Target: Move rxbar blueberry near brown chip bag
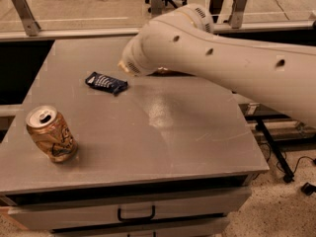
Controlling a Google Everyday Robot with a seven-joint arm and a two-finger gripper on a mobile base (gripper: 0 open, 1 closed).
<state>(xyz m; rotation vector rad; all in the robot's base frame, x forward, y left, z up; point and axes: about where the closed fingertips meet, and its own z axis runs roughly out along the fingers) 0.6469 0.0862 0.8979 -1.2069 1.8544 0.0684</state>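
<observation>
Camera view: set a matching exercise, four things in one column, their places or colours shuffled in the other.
1 rxbar blueberry; 2 soda can; 3 arm; 4 drawer handle.
A gold, near left corner of the table; B black, below the table's top; C navy, flat, farther back; D cream, reaching in from the right, gripper hidden behind it.
Pairs: 1-C, 2-A, 3-D, 4-B.
</observation>
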